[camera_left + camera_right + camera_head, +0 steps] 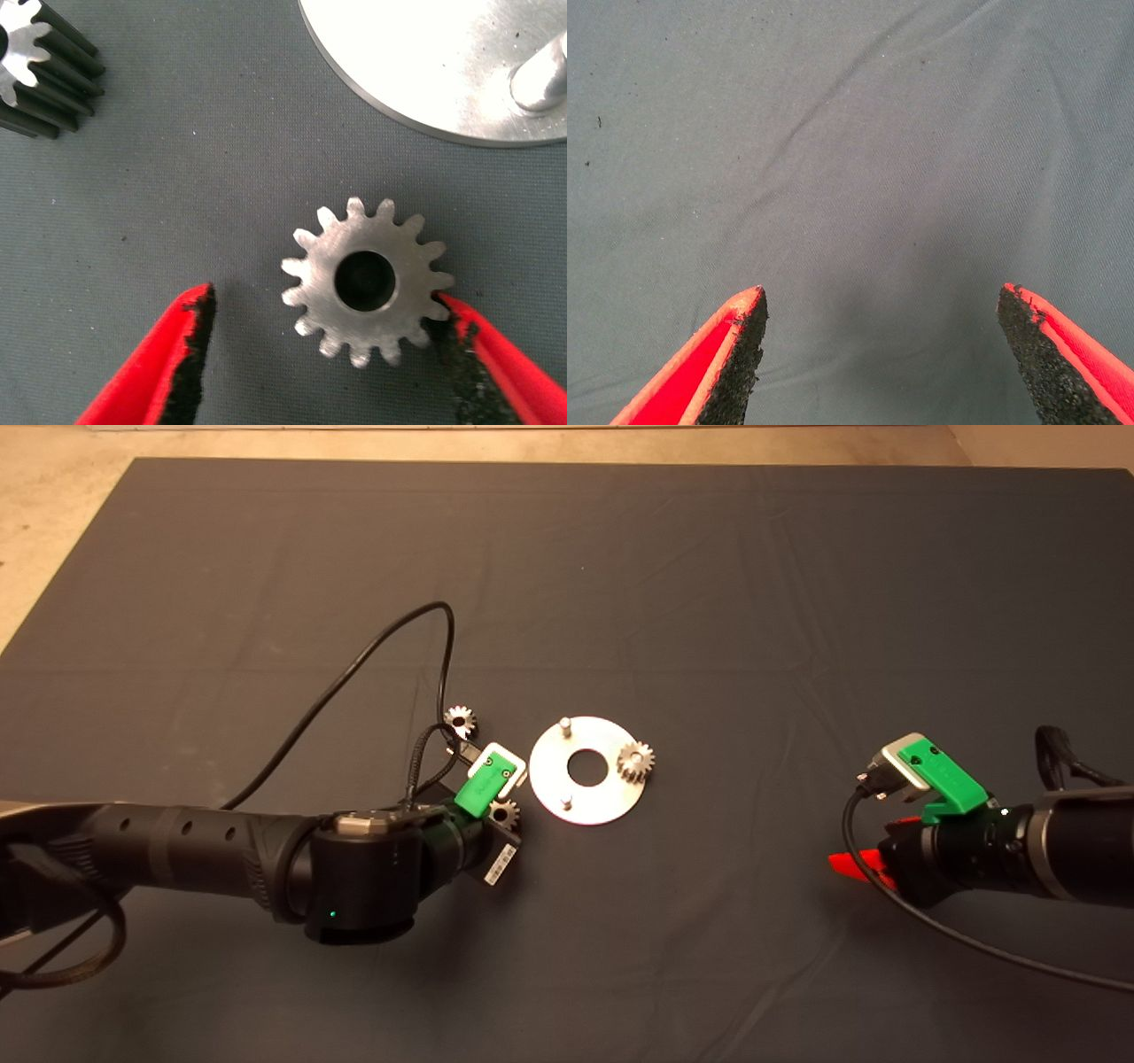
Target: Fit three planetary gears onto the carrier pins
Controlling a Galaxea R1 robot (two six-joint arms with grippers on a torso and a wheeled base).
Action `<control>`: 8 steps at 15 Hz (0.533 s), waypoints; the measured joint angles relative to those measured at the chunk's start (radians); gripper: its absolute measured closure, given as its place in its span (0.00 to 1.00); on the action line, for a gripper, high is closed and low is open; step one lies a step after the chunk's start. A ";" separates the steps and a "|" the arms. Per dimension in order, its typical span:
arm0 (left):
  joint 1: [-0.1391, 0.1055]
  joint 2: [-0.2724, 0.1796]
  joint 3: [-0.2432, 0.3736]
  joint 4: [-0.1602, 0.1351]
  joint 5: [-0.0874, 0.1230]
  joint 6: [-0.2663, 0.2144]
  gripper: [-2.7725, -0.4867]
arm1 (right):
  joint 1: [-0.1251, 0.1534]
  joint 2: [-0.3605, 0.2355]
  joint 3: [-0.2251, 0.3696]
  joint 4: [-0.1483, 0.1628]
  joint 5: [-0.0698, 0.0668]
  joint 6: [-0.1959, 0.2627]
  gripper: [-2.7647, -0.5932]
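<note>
- On the dark mat [709,602], centre: a shiny round carrier disc [580,802] with a centre hole, lying flat
- Carrier pins: three on the disc. The far pin [564,724] and the near pin [567,803] stand bare; the third, on the disc's right side, carries a gear
- Planetary gear, mounted [635,762]: seated on the right-hand pin, at the disc's rim
- Planetary gear, loose, far [460,720]: flat on the mat, left of the disc, beside the left arm's black cable [354,664]; it shows at a corner of the left wrist view [35,62]
- Planetary gear, loose, near [366,281]: flat on the mat, just beside the disc's left rim [425,62], bore facing up; in the head view [505,811] it is half covered by the left gripper
- Left gripper [323,341]: low over the near loose gear, fingers spread wide. One pad [456,345] touches the gear's teeth, the other finger [177,354] stands clear of it; the gear is not clamped
- Right gripper [881,341]: parked well apart at the mat's right side [855,864], fingers wide apart over bare mat, holding nothing
</note>
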 joint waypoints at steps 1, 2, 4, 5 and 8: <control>0.000 0.001 0.000 0.000 0.000 0.000 0.54 | 0.000 0.000 0.000 0.000 0.000 0.000 0.39; 0.000 0.001 0.000 0.000 0.000 0.000 0.54 | -0.003 0.000 0.000 0.000 0.000 0.000 0.39; 0.000 0.001 0.000 0.001 0.000 0.000 0.54 | -0.006 0.000 0.000 0.000 -0.001 0.000 0.39; 0.000 0.002 0.000 0.000 -0.001 0.000 0.59 | -0.006 0.000 0.000 0.000 -0.001 0.000 0.39; 0.000 0.002 0.000 0.001 -0.001 0.000 0.62 | -0.005 0.000 0.000 0.000 -0.001 0.000 0.39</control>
